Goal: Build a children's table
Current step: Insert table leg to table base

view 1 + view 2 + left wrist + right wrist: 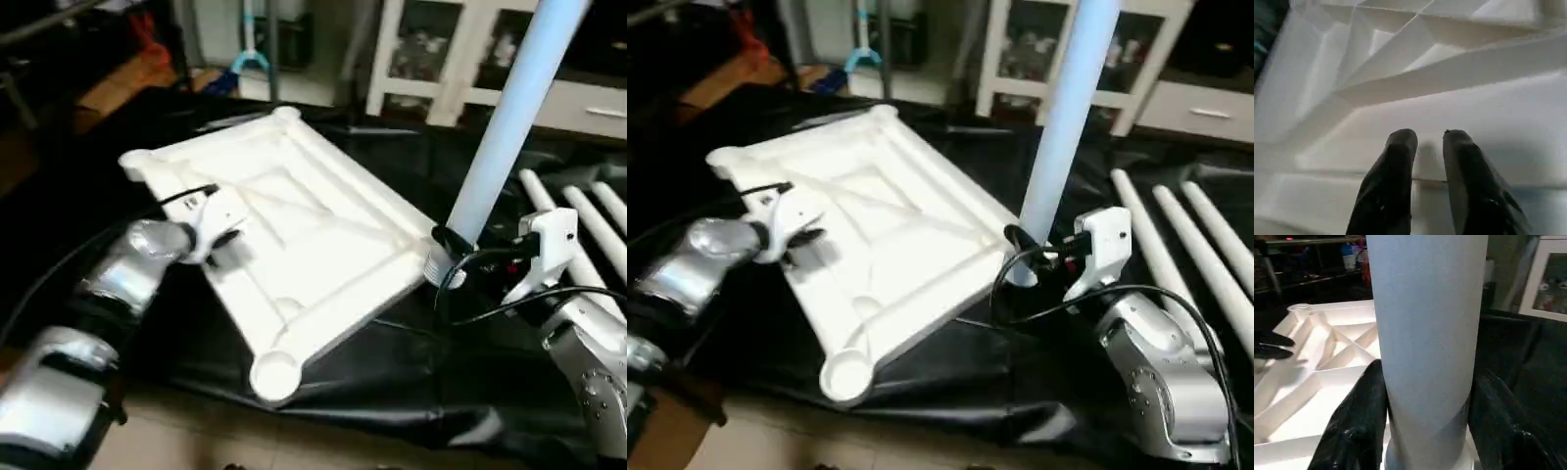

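Observation:
The white table top (323, 225) lies upside down on a black cloth, ribs and corner sockets facing up. My right gripper (451, 259) is shut on a long white leg (509, 127), which stands nearly upright in the top's near right corner socket. In the right wrist view both black fingers (1359, 421) press the leg (1425, 333) from either side. My left gripper (223, 243) hovers low over the top's left edge. Its fingertips (1400, 142) stand a narrow gap apart above the white plastic (1498, 112), with nothing between them.
Three spare white legs (1176, 245) lie side by side on the cloth at the right. A white glass-door cabinet (460, 59) stands behind. The black cloth (392, 382) hangs over the front edge, with tiled floor (196, 441) below.

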Robot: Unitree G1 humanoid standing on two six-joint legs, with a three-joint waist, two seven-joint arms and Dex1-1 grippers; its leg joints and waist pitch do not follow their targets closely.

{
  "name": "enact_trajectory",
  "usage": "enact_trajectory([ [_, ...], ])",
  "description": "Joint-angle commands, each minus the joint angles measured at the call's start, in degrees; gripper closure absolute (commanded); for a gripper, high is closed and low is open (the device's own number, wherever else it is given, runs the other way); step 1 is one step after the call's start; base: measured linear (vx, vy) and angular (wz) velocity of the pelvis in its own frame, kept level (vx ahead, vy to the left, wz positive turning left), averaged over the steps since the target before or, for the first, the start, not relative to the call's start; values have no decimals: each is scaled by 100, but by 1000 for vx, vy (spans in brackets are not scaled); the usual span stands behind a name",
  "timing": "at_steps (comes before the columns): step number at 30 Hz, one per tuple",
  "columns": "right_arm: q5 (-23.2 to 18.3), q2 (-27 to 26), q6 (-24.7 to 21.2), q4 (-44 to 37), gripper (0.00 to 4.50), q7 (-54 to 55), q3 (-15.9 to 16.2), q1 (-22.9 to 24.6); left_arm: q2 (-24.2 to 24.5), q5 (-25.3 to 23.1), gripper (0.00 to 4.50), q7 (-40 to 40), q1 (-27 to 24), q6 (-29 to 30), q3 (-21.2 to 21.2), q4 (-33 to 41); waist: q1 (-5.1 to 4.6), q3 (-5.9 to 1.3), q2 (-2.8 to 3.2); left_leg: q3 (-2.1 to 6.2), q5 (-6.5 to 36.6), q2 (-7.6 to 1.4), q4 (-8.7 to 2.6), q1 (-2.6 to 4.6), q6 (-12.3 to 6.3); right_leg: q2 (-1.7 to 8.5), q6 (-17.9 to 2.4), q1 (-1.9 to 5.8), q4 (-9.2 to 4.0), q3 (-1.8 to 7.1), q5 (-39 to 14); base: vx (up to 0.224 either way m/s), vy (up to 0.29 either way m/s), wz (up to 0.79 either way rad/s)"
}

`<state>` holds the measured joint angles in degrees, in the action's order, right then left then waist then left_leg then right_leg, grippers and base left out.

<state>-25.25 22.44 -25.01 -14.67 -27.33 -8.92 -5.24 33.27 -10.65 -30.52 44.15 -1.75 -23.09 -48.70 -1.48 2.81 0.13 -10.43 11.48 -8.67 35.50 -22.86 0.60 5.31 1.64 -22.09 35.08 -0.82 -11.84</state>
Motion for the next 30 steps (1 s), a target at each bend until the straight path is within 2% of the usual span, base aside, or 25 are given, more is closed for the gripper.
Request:
enact_trajectory([
  [1,-51,39,-26,-122,259,12,-41,-106,267,-450,372,179,-4,-255,-225,-435,12,-354,-45,233,1228,-377,-569,71,39,289,-1024,186,-374,126,-616,0,0,0],
  [3,-62,52,-35,-150,259,12,-56,-100,348,-189,384,1,150,-379,138,-443,8,-381,-41,203,880,-372,-512,126,-81,287,-1212,162,-329,125,-68,0,0,0],
  [4,-65,57,-37,-158,259,12,-63,-95,335,-19,403,-90,185,-329,313,-402,14,-409,-48,172,565,-361,-469,135,-212,286,-1403,177,-278,126,387,0,0,0],
  [5,-80,62,-41,-159,259,7,-96,-87,116,697,412,-403,258,-26,954,-152,36,-417,-81,144,247,-352,-435,131,-369,286,-1581,187,-241,126,786,0,0,0],
  [6,-82,63,-41,-158,259,5,-102,-85,58,850,412,-473,271,47,1080,-90,75,-420,-65,129,124,-350,-426,148,-408,295,-1705,181,-213,122,929,0,0,0],
  [7,-85,68,-40,-137,259,-8,-114,-88,-305,1625,412,-959,287,486,1581,369,119,-415,-74,109,-12,-362,-416,156,-510,289,-1871,164,-197,118,1081,0,0,0],
  [8,-83,72,-39,-127,259,-15,-111,-92,-410,1840,412,-1126,266,611,1634,528,157,-415,-83,90,-39,-374,-413,190,-521,298,-1950,151,-187,116,1105,0,0,0],
  [9,-77,76,-34,-98,259,-30,-99,-108,-637,2328,412,-1554,135,1009,1641,1032,228,-398,-72,72,-25,-395,-408,210,-566,291,-2041,129,-189,115,1060,0,0,0],
  [10,-68,81,-29,-69,259,-43,-84,-131,-791,2654,412,-1878,-30,1279,1503,1462,314,-382,-92,51,10,-414,-416,224,-566,300,-2058,123,-192,113,916,0,0,0],
  [13,-64,100,-30,-16,259,-68,-67,-207,-1218,3016,412,-2090,-451,1698,1063,2280,390,-357,-143,10,175,-421,-425,198,-565,311,-1908,148,-208,124,485,0,0,0],
  [16,-66,124,-34,-8,259,-87,-68,-235,-1429,2871,412,-2084,-600,1915,887,2452,370,-354,-148,9,328,-403,-430,185,-501,301,-1693,157,-268,141,113,0,0,0],
  [17,-77,155,-50,-14,259,-109,-83,-257,-1479,2471,412,-2190,-758,2075,539,2543,349,-347,-132,23,441,-416,-450,183,-452,303,-1571,161,-300,149,-65,0,0,0],
  [18,-81,169,-55,-19,259,-118,-89,-263,-1469,2324,412,-2252,-822,2099,391,2579,349,-347,-132,23,441,-416,-450,183,-452,303,-1571,161,-300,149,-65,0,0,0],
  [19,-91,194,-64,-31,259,-137,-108,-268,-1401,2095,412,-2291,-930,2305,126,2704,317,-334,-155,38,589,-412,-469,165,-349,300,-1385,172,-338,151,-374,0,0,0],
  [20,-96,204,-68,-36,259,-145,-117,-267,-1346,2032,412,-2281,-970,2450,28,2786,311,-341,-150,41,638,-426,-472,178,-313,306,-1357,165,-338,155,-414,0,0,0],
  [22,-99,226,-79,-57,259,-157,-145,-273,-1033,1790,412,-2370,-1088,2540,-309,3015,292,-340,-133,51,702,-424,-479,170,-234,288,-1304,151,-344,150,-531,0,0,0],
  [23,-106,239,-80,-59,259,-168,-166,-272,-855,1634,412,-2428,-1120,2516,-460,3097,301,-336,-121,50,778,-436,-493,200,-195,282,-1301,126,-367,148,-605,0,0,0],
  [25,-107,243,-79,-60,259,-171,-173,-273,-685,1509,412,-2501,-1145,2471,-566,3186,286,-314,-146,42,868,-419,-501,178,-115,263,-1246,130,-375,150,-756,0,0,0],
  [26,-105,243,-68,-45,259,-172,-176,-278,-425,1237,412,-2575,-1168,2434,-687,3279,296,-312,-137,42,919,-426,-505,193,-88,263,-1227,114,-383,153,-833,0,0,0],
  [29,-111,249,-56,-40,259,-163,-165,-276,-149,772,412,-2541,-1210,2192,-765,3277,265,-292,-119,59,1247,-426,-546,206,108,249,-1084,92,-421,151,-1248,0,0,0],
  [30,-111,248,-56,-36,259,-163,-165,-279,-54,667,412,-2511,-1224,2152,-781,3305,265,-292,-119,59,1247,-426,-546,206,108,249,-1084,92,-421,151,-1248,0,0,0],
])
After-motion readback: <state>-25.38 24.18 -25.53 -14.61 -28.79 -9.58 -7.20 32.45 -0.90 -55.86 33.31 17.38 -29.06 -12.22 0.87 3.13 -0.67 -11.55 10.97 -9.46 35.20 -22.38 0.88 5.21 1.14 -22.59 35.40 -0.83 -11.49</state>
